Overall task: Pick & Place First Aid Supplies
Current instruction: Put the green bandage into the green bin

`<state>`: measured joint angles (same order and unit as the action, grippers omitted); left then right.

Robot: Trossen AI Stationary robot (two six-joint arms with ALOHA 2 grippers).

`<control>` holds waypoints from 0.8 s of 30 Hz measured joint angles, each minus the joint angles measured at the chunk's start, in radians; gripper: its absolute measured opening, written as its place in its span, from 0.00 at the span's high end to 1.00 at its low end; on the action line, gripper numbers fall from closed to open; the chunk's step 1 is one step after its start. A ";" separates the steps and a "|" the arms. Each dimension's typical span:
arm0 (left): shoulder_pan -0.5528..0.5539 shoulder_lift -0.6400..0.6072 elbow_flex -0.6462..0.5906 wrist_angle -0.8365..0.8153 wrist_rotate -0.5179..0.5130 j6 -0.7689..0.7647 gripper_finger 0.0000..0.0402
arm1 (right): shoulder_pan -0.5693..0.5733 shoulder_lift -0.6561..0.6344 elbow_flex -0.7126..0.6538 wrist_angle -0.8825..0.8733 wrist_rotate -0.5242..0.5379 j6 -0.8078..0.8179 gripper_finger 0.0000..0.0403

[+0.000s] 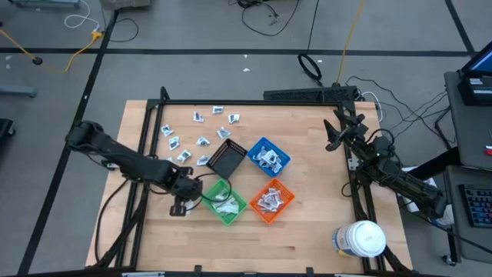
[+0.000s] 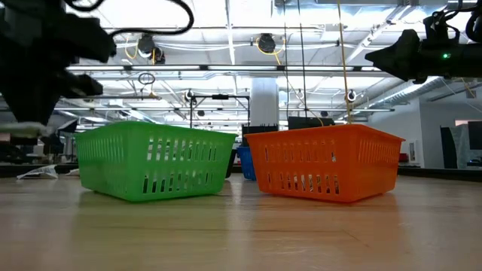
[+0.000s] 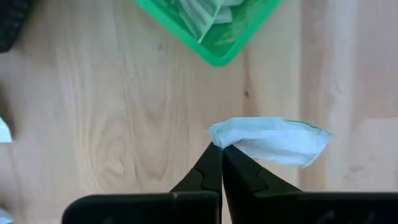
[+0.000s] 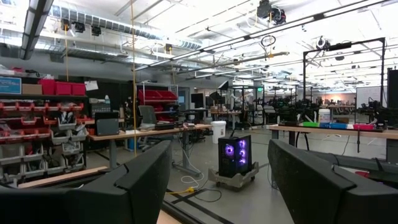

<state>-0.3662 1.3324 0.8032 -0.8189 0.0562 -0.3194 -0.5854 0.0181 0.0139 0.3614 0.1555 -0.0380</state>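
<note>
My left gripper [image 3: 219, 155] is shut on a small white packet [image 3: 270, 140] and stands just left of the green bin [image 1: 225, 201], above the table [image 1: 188, 196]. The green bin [image 3: 211, 25] holds several packets. More white supplies [image 1: 200, 131] lie scattered flat on the table's far left part. The blue bin [image 1: 267, 156] and the orange bin [image 1: 271, 200] also hold supplies. My right gripper [image 4: 217, 180] is open and waits at the table's right side [image 1: 332, 131], lifted and pointing out into the room. My left gripper pinches the white packet by one end [image 3: 217, 140] between its two fingertips, coming from above and pointing down. The rest of the packet sticks out sideways past the fingertips, crumpled. It looks lifted clear of the wooden table.
A black bin [image 1: 227, 159] stands beside the blue one, just far of the green bin. A large white round jar [image 1: 360, 238] lies at the table's near right corner. Bare wood [image 1: 307, 231] shows along the near side. In the low view the green bin [image 2: 154, 162] and orange bin [image 2: 327, 162] stand side by side.
</note>
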 joint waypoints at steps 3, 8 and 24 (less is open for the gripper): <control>-0.019 -0.015 0.044 -0.070 0.000 -0.018 0.99 | 0.000 0.000 0.000 0.000 0.000 0.000 0.35; -0.043 -0.025 0.083 -0.130 0.000 -0.041 1.00 | 0.000 0.000 0.000 0.000 0.000 0.000 0.35; 0.088 0.272 0.464 -0.238 -0.004 -0.112 1.00 | 0.000 0.000 0.000 0.000 0.000 0.000 0.35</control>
<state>-0.2778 1.6041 1.2671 -1.0570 0.0520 -0.4314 -0.5854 0.0181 0.0141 0.3613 0.1555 -0.0380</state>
